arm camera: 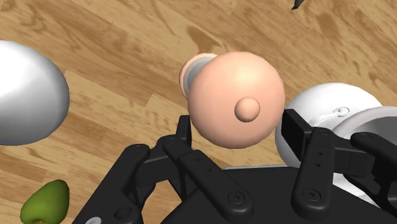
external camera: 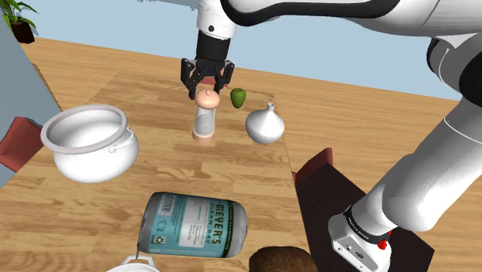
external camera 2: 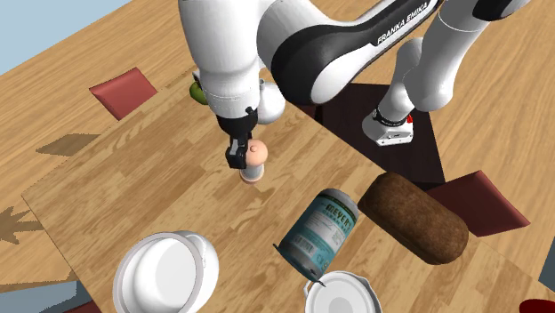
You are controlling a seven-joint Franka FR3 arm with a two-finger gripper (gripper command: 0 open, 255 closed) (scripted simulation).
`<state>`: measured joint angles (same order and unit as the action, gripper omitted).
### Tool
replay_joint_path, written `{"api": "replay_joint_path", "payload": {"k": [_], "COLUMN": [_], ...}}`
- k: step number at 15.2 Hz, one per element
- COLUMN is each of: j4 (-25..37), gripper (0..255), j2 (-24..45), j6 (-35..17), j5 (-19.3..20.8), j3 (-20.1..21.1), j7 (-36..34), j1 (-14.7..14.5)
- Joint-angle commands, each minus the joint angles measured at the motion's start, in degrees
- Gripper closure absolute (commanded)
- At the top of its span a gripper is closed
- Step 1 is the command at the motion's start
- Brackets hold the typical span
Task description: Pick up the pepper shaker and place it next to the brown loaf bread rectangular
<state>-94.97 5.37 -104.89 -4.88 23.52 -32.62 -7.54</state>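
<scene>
The pepper shaker (external camera: 205,116) stands upright near the middle of the wooden table (external camera: 77,209). It has a pale body and a rounded pink cap with a small knob. My black gripper (external camera: 208,88) hangs straight over it, open, with a finger on each side of the cap. In the wrist view the cap of the pepper shaker (arm camera: 238,102) sits between the fingertips (arm camera: 184,127) of the gripper (arm camera: 240,132), and neither visibly presses on it. The brown loaf (external camera 2: 414,218) lies near the table edge closest to the stand, seen in the shoulder view as the loaf (external camera: 280,260).
A white pot (external camera: 89,143) stands toward the shoulder view's left of the shaker. A white bulb-shaped vase (external camera: 264,124) and a small green fruit (external camera: 238,96) are on its other side. A teal-labelled can (external camera: 197,224) lies on its side between shaker and loaf.
</scene>
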Motion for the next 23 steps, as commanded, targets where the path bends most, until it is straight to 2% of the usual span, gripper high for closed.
{"api": "replay_joint_path", "payload": {"k": [1,18,23], "j4": [1.63,19.05,11.22], "gripper": [255,255,255], "j2": [0.01,3.67,-2.71], "j6": [1.62,15.52,13.09], "j5": [0.04,1.79,-0.3], "j3": [0.0,0.43,2.45], "j7": [-0.13,-2.39,-6.62], "j1": [0.0,-0.99,-2.93]}}
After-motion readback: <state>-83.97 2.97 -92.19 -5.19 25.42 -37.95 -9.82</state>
